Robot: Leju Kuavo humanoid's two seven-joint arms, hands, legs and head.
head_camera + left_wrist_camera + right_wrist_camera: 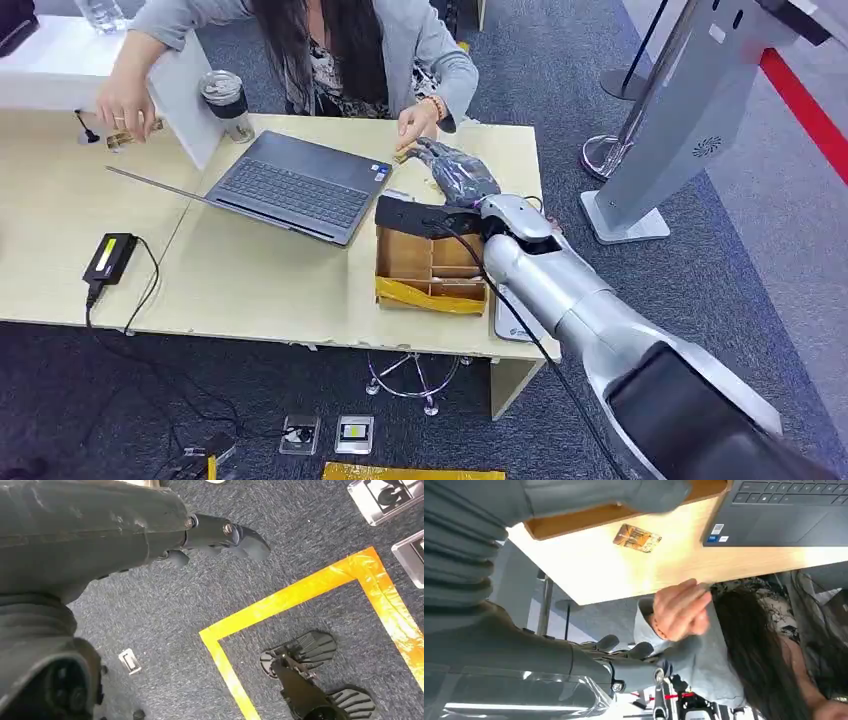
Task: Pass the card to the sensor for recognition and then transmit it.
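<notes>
Head view, right hand: you see your right hand (455, 172) stretched over the far right part of the pale wooden table (250, 275), past the open brown cardboard box with yellow tape (430, 268); its fingers lie loosely extended and you cannot tell from here whether they hold anything.
Head view, person: the person's hand (418, 125) hangs just beyond your fingertips, near the table's far edge.
Head view, room: the open grey laptop (295, 185) sits to the left of your hand, the box just under your forearm, and the table's right edge is close by.
Left wrist view, left hand: your left hand (220, 537) hangs over the blue-grey carpet (165, 610), fingers extended with nothing in them, above an angle of yellow floor tape (300, 592).
Right wrist view, card: the small golden-brown rectangular card (637, 538) lies flat on the table, apart from your fingers, between the box edge and the laptop's corner; its long axis runs roughly along the table's near edge, slightly skewed.
Right wrist view, right hand: your right hand's fingers (624, 652) are spread and grasp nothing.
Right wrist view, person: the person's hand reaches in at the table edge, near the card without touching it.
</notes>
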